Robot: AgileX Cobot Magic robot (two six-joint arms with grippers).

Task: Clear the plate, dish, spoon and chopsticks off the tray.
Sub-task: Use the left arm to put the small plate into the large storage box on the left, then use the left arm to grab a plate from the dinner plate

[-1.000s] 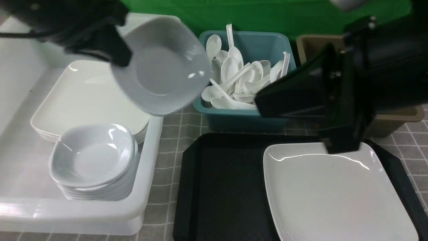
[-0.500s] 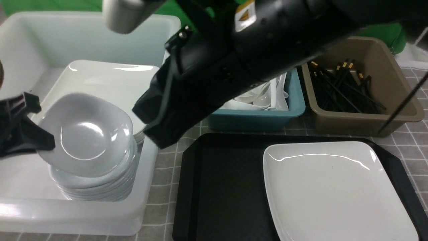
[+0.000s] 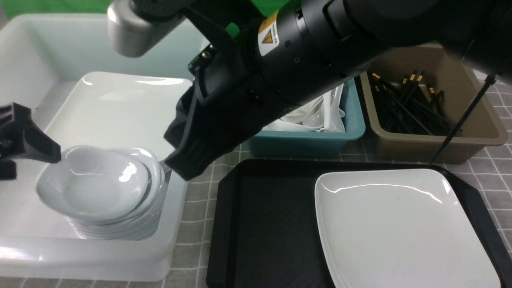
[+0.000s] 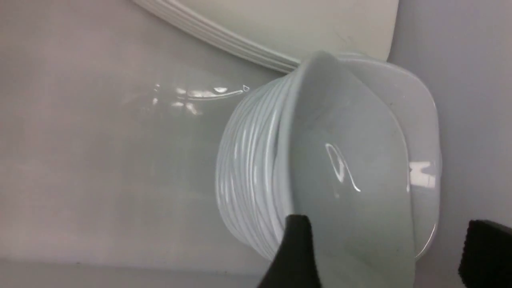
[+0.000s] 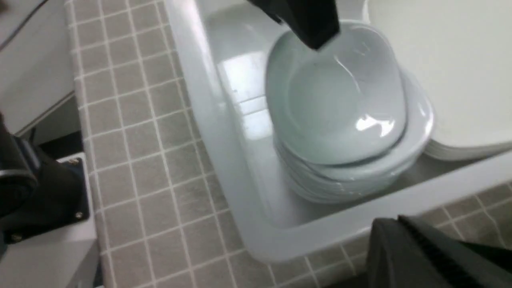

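Front: shows the dish [image 3: 96, 188] askew atop the stack of dishes [image 3: 120, 230] in the white tub [image 3: 100, 260], the left gripper [image 3: 34, 160] at its rim, the plate [image 3: 400, 228] flat on the tray [image 3: 260, 224]. Puts the right gripper [image 3: 186, 164] beside the stack, pinched closed, seemingly empty. Left wrist: catches fingers [image 4: 296, 248] spread wide, one over the dish's hollow, the other beyond its rim, clamping nothing. Right wrist: looks down on the dish, tilted on the stack.

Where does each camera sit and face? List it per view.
Front: between the arms, facing forward over tray and plate; right arm crosses it.
Left wrist: on its own arm, facing the dish atop its stack; open left end effector shows.
Right wrist: on the right arm, facing that dish; right end effector edge shows.
Shared: the dish.
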